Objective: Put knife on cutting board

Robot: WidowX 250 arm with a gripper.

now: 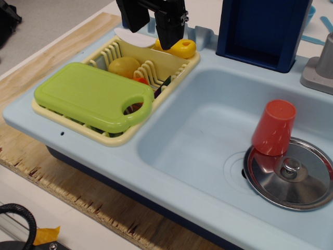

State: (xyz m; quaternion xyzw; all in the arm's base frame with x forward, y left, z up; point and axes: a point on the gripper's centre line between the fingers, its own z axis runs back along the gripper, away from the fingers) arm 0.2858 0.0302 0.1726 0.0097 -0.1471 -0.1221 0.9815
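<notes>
We see one smooth plastic knife (pixel 156 44), flat white blade and chunky yellow handle, at the rack's (pixel 183 67) far edge, near the open black fingers (pixel 154 23). One glossy lime-green rounded cutting board (pixel 93 95) lies on the rack.

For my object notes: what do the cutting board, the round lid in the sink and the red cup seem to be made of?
Cutting board: lime-green plastic, smooth with a soft sheen and moulded rim.
Lid: probably polished metal, since it reflects like a mirror.
Red cup: likely matte plastic, evenly coloured.
</notes>
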